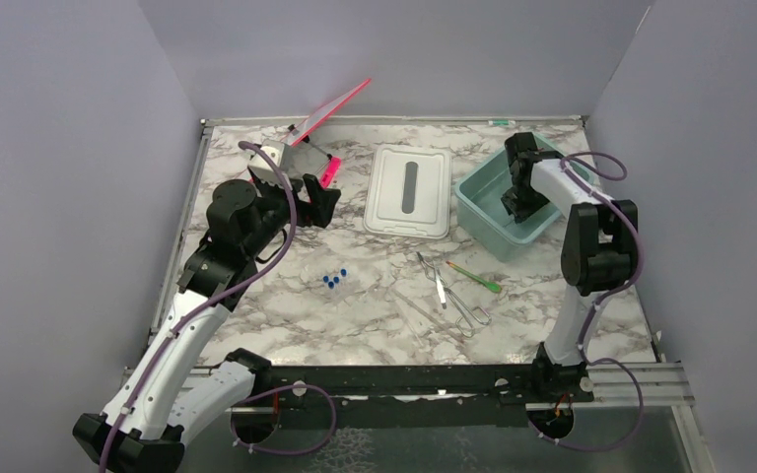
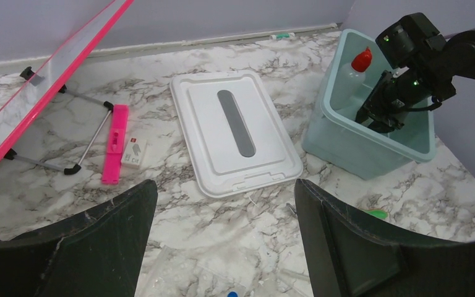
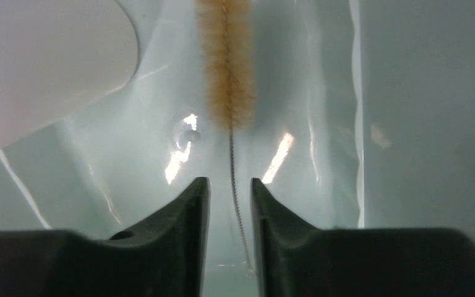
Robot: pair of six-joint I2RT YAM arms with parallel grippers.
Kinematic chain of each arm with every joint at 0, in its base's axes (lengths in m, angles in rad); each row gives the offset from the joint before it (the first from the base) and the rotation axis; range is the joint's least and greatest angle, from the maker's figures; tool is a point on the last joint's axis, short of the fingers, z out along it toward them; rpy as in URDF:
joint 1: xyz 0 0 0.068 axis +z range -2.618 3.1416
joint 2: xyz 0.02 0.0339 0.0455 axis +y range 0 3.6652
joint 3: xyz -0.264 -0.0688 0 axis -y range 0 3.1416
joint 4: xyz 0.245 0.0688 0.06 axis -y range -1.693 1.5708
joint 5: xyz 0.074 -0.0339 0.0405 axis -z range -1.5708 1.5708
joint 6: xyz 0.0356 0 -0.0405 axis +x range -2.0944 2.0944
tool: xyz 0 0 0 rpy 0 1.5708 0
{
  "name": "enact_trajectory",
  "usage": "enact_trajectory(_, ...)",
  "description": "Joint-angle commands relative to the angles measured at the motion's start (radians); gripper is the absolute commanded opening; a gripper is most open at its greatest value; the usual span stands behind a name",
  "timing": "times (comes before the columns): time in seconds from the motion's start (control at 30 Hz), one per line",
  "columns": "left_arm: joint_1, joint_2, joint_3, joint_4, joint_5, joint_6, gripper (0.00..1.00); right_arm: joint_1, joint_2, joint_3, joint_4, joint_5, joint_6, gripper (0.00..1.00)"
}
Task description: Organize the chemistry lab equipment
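The table [image 1: 286, 305] has a glossy marble-patterned top. The tub [image 3: 408, 124] is smooth, shiny teal plastic; the lid [image 2: 210, 117] matt white plastic. The brush [image 3: 226, 62] has fuzzy tan bristles on twisted wire. The tweezers [image 1: 438, 284] are bright metal.

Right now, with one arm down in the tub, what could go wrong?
The brush has its wire between the right gripper's slightly parted fingers, so lifting out might snag it and drag it from the tub. The bottle stands close beside that gripper; a sideways move could tip it. The loose tubes look round and may roll away when the open left gripper reaches for them.
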Motion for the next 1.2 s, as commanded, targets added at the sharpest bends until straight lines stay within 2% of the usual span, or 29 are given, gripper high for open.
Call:
enact_trajectory(0.0, -0.002, -0.001, -0.003, 0.033, -0.027, -0.003, 0.84, -0.003, -0.016, 0.036, -0.034, -0.007, 0.021, 0.41)
enact_trajectory(0.1, -0.002, 0.002, -0.004, 0.033, -0.024, -0.003, 0.84, -0.002, -0.064, 0.024, -0.034, -0.002, 0.003, 0.47)
enact_trajectory(0.3, -0.002, -0.005, -0.01, 0.033, -0.002, -0.006, 0.84, 0.008, -0.217, -0.001, -0.057, 0.036, -0.054, 0.5)
enact_trajectory(0.4, -0.002, -0.022, -0.025, 0.031, 0.01, -0.009, 0.84, 0.025, -0.316, -0.026, -0.03, 0.029, -0.146, 0.51)
enact_trajectory(0.53, -0.002, -0.045, -0.032, 0.02, 0.025, -0.021, 0.84, 0.065, -0.456, -0.079, 0.051, -0.078, -0.363, 0.51)
enact_trajectory(0.67, -0.004, -0.054, -0.039, 0.018, 0.044, -0.033, 0.83, 0.185, -0.589, -0.144, 0.077, -0.131, -0.5, 0.51)
enact_trajectory(0.87, -0.031, -0.051, -0.038, 0.018, 0.018, -0.031, 0.84, 0.361, -0.734, -0.278, 0.088, -0.257, -0.571, 0.51)
enact_trajectory(1.0, -0.046, -0.051, -0.038, 0.01, -0.02, -0.032, 0.84, 0.474, -0.725, -0.359, 0.067, -0.259, -0.571, 0.51)
enact_trajectory(1.17, -0.058, -0.05, -0.034, 0.001, -0.04, -0.037, 0.84, 0.631, -0.617, -0.432, 0.119, -0.203, -0.536, 0.48)
